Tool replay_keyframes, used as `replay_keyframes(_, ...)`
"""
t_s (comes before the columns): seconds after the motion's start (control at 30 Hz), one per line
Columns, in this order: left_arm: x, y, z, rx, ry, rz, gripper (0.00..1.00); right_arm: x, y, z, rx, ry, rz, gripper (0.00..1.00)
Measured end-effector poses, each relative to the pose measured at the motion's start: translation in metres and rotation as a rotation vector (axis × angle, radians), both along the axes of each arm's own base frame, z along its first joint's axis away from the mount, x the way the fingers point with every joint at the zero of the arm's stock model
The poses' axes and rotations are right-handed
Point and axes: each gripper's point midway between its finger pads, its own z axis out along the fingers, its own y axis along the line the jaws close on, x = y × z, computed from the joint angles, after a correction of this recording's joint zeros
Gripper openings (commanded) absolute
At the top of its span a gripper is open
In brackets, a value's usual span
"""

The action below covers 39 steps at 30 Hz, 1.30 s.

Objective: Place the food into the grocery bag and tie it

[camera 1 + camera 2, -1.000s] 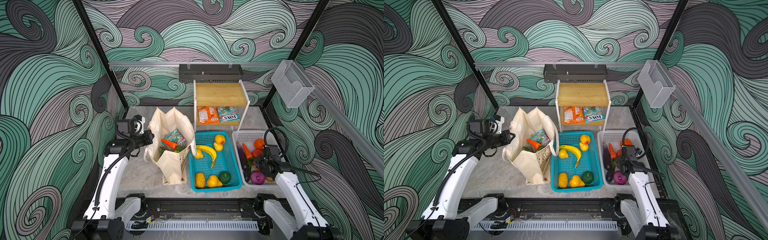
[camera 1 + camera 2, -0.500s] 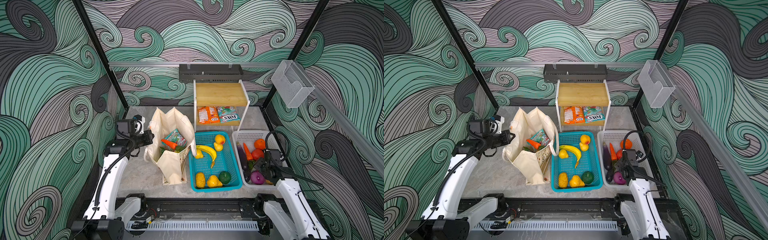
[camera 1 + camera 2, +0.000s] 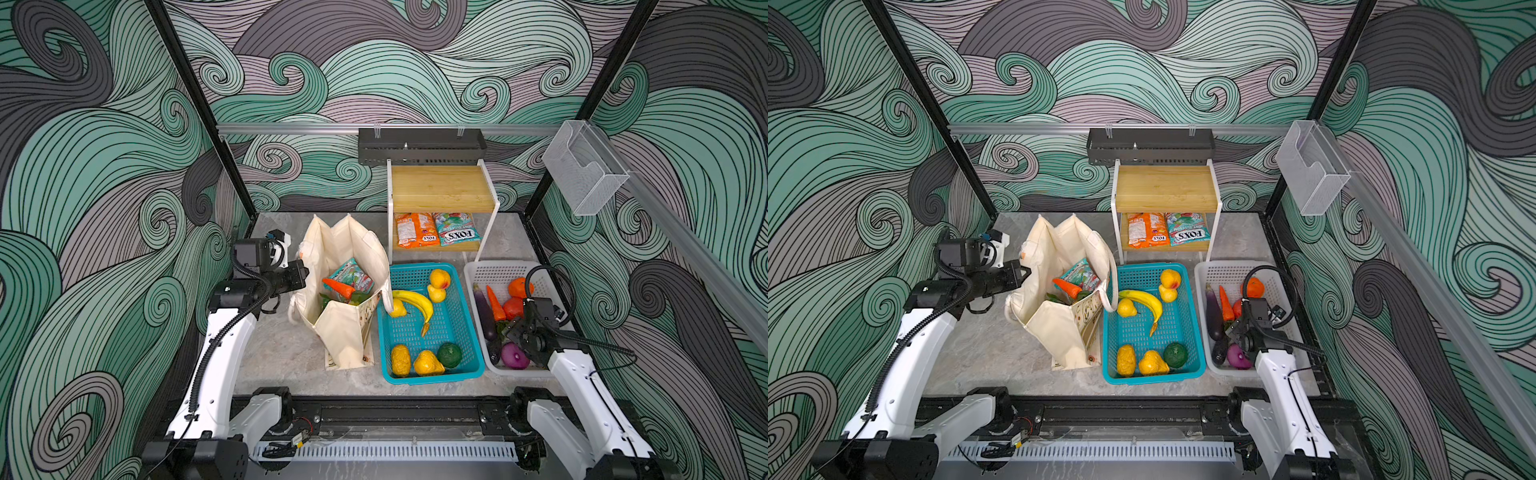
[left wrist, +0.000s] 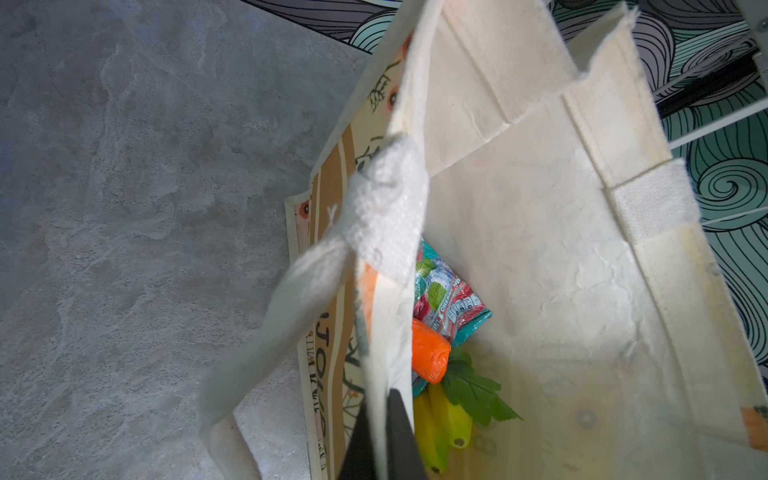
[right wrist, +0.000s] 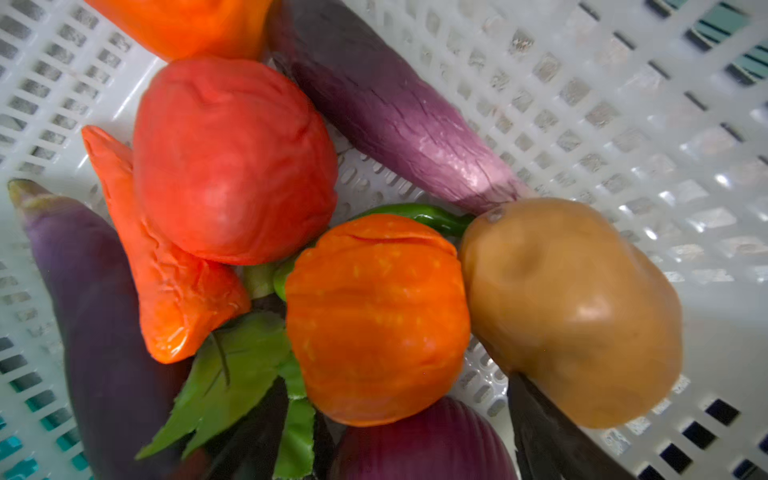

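Grocery bag (image 3: 345, 332) held agape by clenched left pincer (image 4: 380, 411); right pincer (image 3: 510, 330) spread above vegetables (image 5: 374, 316) in white basket (image 3: 498, 272).
Packed vegetables may squirt aside; a slipped rim would likely collapse the bag.

The grocery bag (image 3: 343, 336) stands left of the fruit basket (image 3: 455, 328), vegetable basket (image 3: 498, 274) rightmost, shelf (image 3: 440, 187) behind.

Left gripper (image 3: 302, 272) clamped, arm raised; right gripper (image 3: 510, 330) angled down, jaws spread
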Motion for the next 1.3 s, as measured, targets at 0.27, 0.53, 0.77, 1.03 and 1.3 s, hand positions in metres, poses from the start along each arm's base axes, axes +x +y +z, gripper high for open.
replay_keyframes(0.27,0.000,0.000,0.000,0.006,0.001,0.002,0.00,-0.002,-0.008,0.004,-0.030,-0.022,-0.060,0.73)
replay_keyframes(0.53,0.000,0.001,-0.001,0.011,0.003,0.005,0.00,-0.002,-0.010,-0.004,-0.033,-0.011,-0.078,0.79)
replay_keyframes(0.77,0.000,0.000,-0.001,0.014,0.003,0.004,0.00,-0.001,-0.010,-0.005,-0.031,-0.023,-0.080,0.51)
replay_keyframes(1.03,0.000,0.001,-0.001,0.016,0.003,0.006,0.00,0.000,-0.008,0.034,-0.030,-0.160,-0.068,0.49)
replay_keyframes(1.3,-0.002,0.001,0.000,0.019,-0.001,0.008,0.00,0.005,-0.004,0.053,-0.006,-0.188,-0.051,0.49)
